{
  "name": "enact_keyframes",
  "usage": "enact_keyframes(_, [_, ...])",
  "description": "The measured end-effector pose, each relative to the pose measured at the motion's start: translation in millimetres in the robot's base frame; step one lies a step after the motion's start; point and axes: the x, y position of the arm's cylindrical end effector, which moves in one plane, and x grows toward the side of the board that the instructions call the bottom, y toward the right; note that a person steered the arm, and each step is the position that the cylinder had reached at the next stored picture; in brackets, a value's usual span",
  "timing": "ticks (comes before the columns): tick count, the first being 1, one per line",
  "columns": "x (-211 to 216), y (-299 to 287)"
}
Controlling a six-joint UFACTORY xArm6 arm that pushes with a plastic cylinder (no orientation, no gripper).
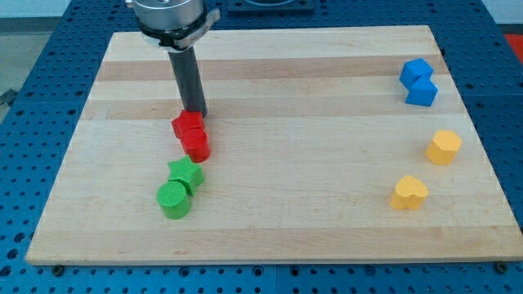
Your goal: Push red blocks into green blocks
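Note:
Two red blocks sit together left of the board's middle: one [188, 125] above, one [196, 144] just below and touching it. Their shapes are hard to make out. Just below them lie a green star block [185, 173] and a green cylinder [174, 199], touching each other. A small gap separates the lower red block from the green star. My tip [198, 113] stands at the upper right edge of the upper red block, touching or nearly touching it. The dark rod rises from there to the arm's mount at the view's top.
Two blue blocks [418, 82] sit together at the view's upper right. Two yellow blocks lie at the right, one [444, 147] above and one heart-shaped [409, 193] lower down. The wooden board [286, 73] rests on a blue perforated table.

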Motion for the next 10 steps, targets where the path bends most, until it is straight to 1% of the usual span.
enact_keyframes(1, [0.0, 1.2])
enact_keyframes(3, [-20.9, 23.5])
enact_keyframes(4, [-15.6, 18.5])
enact_keyframes(5, [-32.5, -12.2])
enact_keyframes(6, [-30.1, -40.9])
enact_keyframes(7, [-14.1, -46.6])
enact_keyframes(8, [-9.1, -40.7])
enact_keyframes(10, [-6.1, 2.2])
